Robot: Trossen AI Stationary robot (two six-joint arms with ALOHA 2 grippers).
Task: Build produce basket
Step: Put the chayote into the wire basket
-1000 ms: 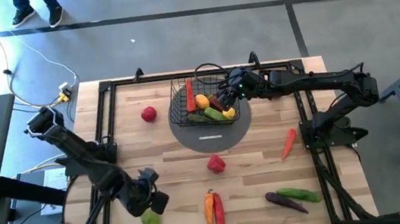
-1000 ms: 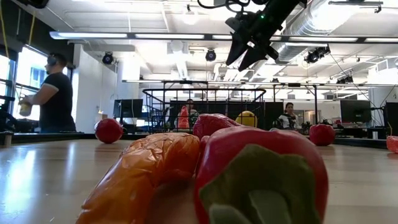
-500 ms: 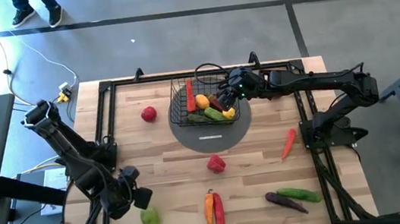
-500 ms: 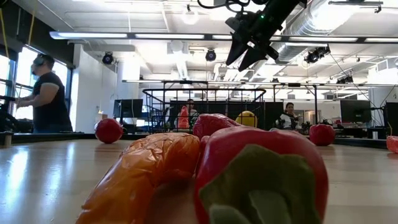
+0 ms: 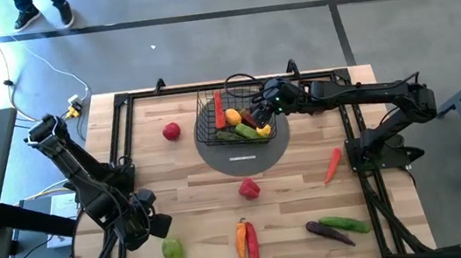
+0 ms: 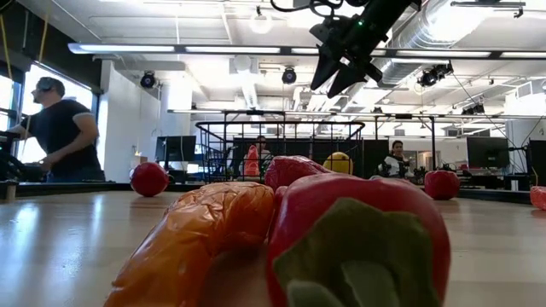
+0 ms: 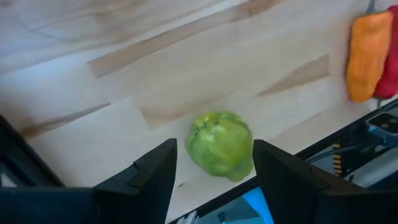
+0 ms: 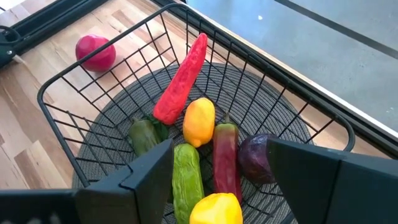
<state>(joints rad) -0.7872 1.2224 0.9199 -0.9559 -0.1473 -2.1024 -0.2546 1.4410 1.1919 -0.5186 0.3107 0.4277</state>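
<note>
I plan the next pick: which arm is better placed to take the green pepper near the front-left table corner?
Left. The left gripper is open close by the green pepper; the right gripper hangs open over the basket.

Grey concrete floor (image 5: 202, 44), bright windows (image 6: 17, 111), ceiling strip lights (image 6: 171, 49), silver ducting (image 6: 444, 34) overhead.

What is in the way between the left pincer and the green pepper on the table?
Nothing visible. The left pincer hangs open above the green pepper, with only bare table around it. The orange pepper lies well off to one side, and the right pincer is over at the basket.
</note>
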